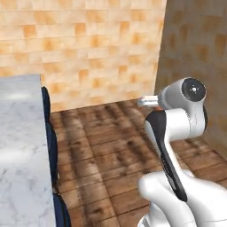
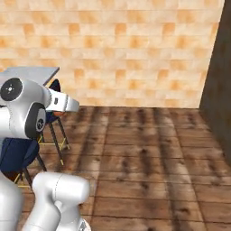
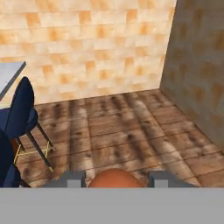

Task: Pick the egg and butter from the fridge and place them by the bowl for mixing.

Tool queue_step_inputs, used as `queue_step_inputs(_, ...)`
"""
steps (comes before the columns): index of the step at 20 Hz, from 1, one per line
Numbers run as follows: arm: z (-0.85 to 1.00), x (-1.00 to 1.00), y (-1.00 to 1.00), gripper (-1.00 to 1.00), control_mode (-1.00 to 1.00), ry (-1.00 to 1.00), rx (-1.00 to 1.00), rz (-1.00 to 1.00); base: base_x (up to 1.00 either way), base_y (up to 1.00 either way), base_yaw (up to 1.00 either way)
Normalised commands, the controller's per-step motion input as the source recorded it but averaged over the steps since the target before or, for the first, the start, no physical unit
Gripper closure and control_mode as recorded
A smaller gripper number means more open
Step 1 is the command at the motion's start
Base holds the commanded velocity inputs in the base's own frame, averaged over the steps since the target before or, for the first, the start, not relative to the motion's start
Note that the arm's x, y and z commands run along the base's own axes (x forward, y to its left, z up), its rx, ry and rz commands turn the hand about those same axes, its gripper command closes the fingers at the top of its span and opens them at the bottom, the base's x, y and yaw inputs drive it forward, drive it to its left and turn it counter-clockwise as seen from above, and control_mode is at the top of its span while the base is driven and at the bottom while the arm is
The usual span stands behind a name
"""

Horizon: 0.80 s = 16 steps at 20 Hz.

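Observation:
In the hand view my gripper point(image 3: 116, 180) is shut on the egg point(image 3: 116, 177). The egg is a rounded orange-brown thing, and just its top shows between the two grey fingertips point(image 3: 72, 179) at the bottom edge. The hand is raised and points out across a wooden floor toward a brick wall. My white arm point(image 1: 177, 133) rises in the left base view, and its wrist point(image 2: 63, 103) reaches forward in the right base view. The butter, the fridge and the bowl are out of view.
A grey marble counter point(image 1: 20, 150) runs along the left, with dark blue chairs point(image 1: 49, 128) point(image 2: 20, 151) point(image 3: 19, 113) tucked against it. Open wooden floor point(image 2: 144, 153) stretches ahead to the orange brick wall point(image 3: 96, 43). A darker wall point(image 2: 221, 90) closes the right side.

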Motion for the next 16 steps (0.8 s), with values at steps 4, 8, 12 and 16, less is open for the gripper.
queue_step_inputs(4,0.0,0.0,0.0,1.0,1.0,0.0,0.0,0.0,0.3,-0.09,0.84)
queue_step_inputs(8,0.0,0.0,0.0,1.0,1.0,0.0,0.0,0.0,0.51,-0.37,0.71)
queue_step_inputs(12,0.0,0.0,0.0,1.0,1.0,0.0,0.0,0.0,0.5,-0.95,0.4)
queue_step_inputs(16,0.0,0.0,0.0,1.0,1.0,0.0,0.0,0.0,0.95,-1.0,0.06)
